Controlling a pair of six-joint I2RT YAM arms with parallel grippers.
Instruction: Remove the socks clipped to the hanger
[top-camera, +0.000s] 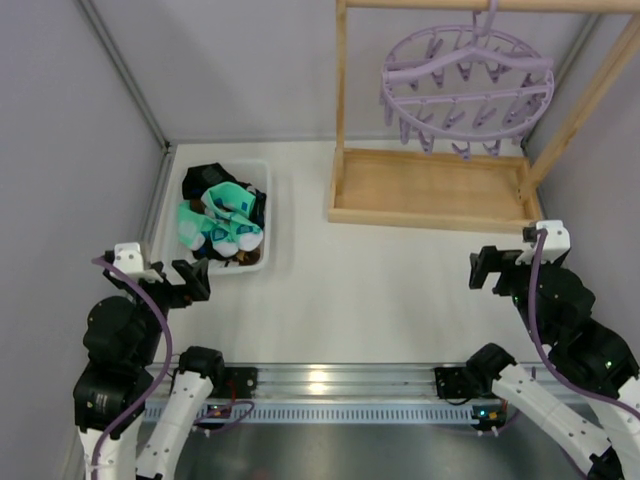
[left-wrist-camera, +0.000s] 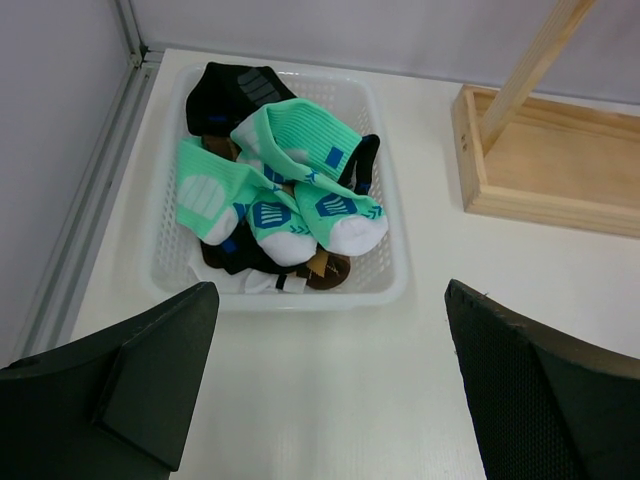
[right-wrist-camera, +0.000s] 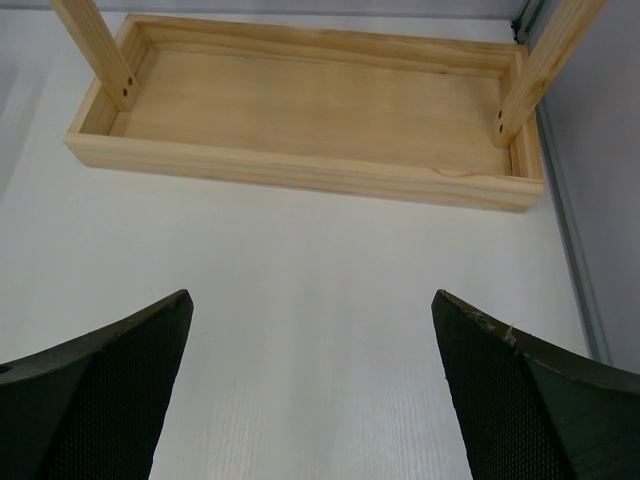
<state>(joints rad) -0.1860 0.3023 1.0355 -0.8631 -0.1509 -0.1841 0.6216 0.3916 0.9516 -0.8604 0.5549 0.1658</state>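
My left gripper (left-wrist-camera: 330, 300) hovers with its jaws spread wide and nothing between them, just short of the white basket (left-wrist-camera: 392, 285) in the table's far left corner. My right gripper (right-wrist-camera: 312, 296) is just as wide apart and empty, and faces the wooden rack (right-wrist-camera: 300, 110) across bare white table (right-wrist-camera: 300, 260).

The socks (left-wrist-camera: 290, 190) lie piled in the basket, well apart from the pale-purple hanger (top-camera: 468, 85), which hangs from the rack's crossbar at the far right. One rack upright stands between basket and hanger in the top view.

I count three mint-green socks on top. The black and brown ones beneath are half buried and I cannot count them. The top edge of the overhead view cuts off the hanger's hook, and its clips are too small to number. There are two arms, one basket, one hanger and one rack.
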